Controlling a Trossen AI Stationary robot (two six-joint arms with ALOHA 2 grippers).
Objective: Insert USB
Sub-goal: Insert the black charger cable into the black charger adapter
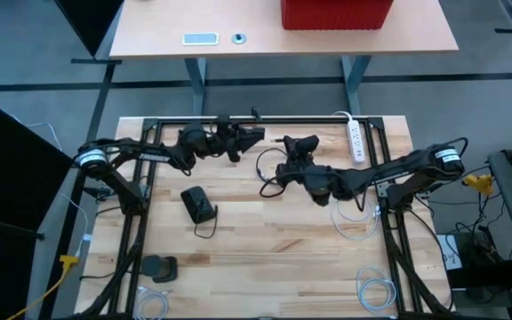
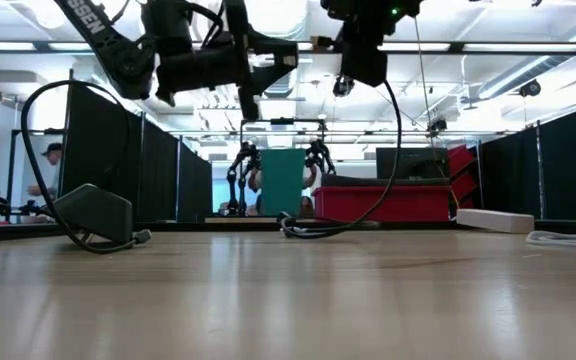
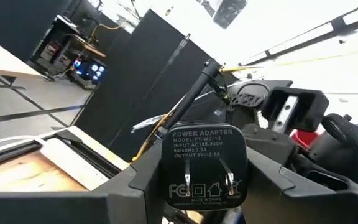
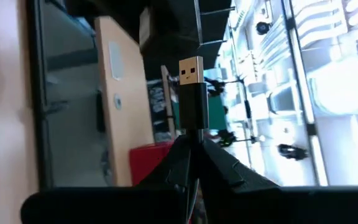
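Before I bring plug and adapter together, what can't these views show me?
- Power adapter: its USB port is hidden; the left wrist view shows only the label face.
- USB plug: too small in the high view to judge alignment.
- Low view: both grippers cut off by the top edge.

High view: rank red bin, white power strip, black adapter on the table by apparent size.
1. red bin, largest though cropped at the frame edge.
2. black adapter.
3. white power strip, long but thin; close to the adapter, unsure.
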